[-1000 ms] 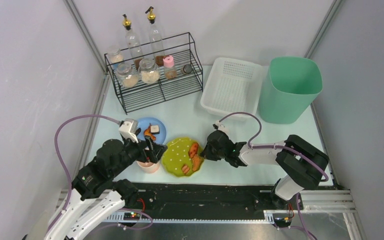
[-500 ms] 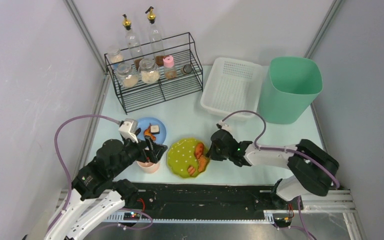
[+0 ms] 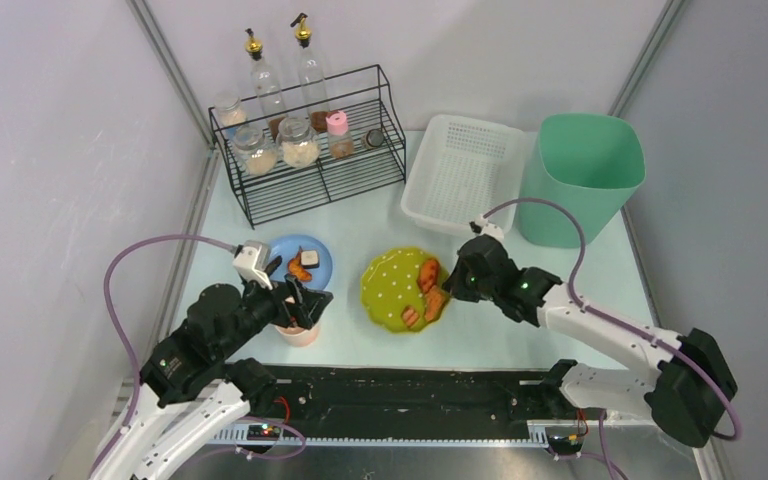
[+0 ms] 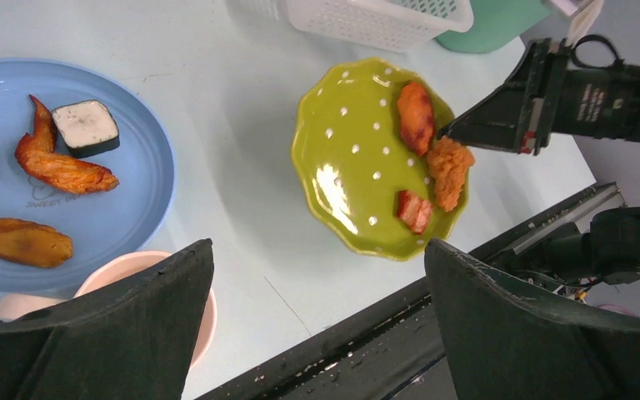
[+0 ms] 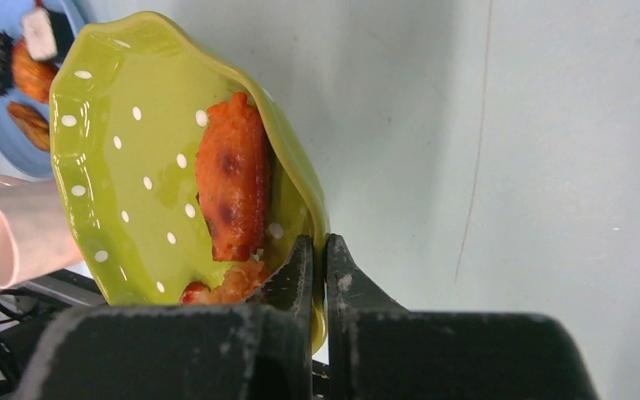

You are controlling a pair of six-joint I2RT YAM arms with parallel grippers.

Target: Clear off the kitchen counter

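You're looking at plates and cup up front, with rack, basket and bin along the back.

Above the pale mint-green flat tabletop [image 3: 380, 225], your green scalloped dotted ceramic plate [image 3: 400, 292] is held front centre, carrying fried pieces [image 4: 433, 158], with its right rim pinched in the right gripper [image 5: 318, 267]. To its left lies the round blue plate [image 3: 318, 258], and just before that is the pink cup [image 3: 297, 332], under the left gripper [image 3: 305, 300]. Back left stands the black wire rack [image 3: 310, 160] holding jars [image 3: 278, 148]. The white perforated plastic basket [image 3: 465, 172] is to its right, and the mint-green plastic bin [image 3: 580, 178] is just beside that.
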